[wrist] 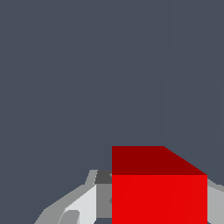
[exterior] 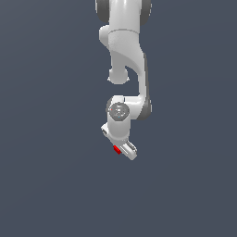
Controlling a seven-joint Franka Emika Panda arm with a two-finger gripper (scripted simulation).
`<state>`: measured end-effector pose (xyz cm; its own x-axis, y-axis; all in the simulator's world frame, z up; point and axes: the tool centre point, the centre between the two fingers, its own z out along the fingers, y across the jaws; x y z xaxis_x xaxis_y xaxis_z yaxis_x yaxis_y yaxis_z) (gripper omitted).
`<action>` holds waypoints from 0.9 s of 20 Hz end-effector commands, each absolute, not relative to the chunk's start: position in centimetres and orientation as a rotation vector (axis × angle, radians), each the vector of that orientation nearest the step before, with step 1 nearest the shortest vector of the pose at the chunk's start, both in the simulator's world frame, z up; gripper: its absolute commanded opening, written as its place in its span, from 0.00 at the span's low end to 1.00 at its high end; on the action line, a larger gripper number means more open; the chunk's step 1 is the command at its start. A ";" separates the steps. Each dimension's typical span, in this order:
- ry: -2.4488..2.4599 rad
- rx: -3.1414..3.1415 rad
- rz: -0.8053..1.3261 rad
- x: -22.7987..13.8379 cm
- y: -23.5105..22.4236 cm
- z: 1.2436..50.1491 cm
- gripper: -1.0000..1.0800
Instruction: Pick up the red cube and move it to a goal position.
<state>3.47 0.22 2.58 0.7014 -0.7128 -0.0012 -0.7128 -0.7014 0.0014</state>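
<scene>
The red cube (wrist: pixel 159 192) fills the near part of the wrist view, sitting between the two grey fingers (wrist: pixel 83 203) of my gripper (wrist: pixel 157 181). Both fingers press against its sides, so the gripper is shut on it. In the exterior view only a small sliver of the red cube (exterior: pixel 116 149) shows beside the white gripper (exterior: pixel 122 150), which hangs tilted below the arm's wrist and hides most of the cube. No goal marker shows in either view.
The white arm (exterior: pixel 125 51) reaches down from the top of the exterior view. Around it lies a plain dark grey-blue surface (exterior: pixel 51 139), with no other objects in view.
</scene>
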 end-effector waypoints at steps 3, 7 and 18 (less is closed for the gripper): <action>-1.214 2.898 0.000 3.5 0.1 4.4 0.00; -1.214 2.898 0.000 3.5 -0.1 7.1 0.00; -1.216 2.897 -0.001 3.3 -0.9 19.0 0.00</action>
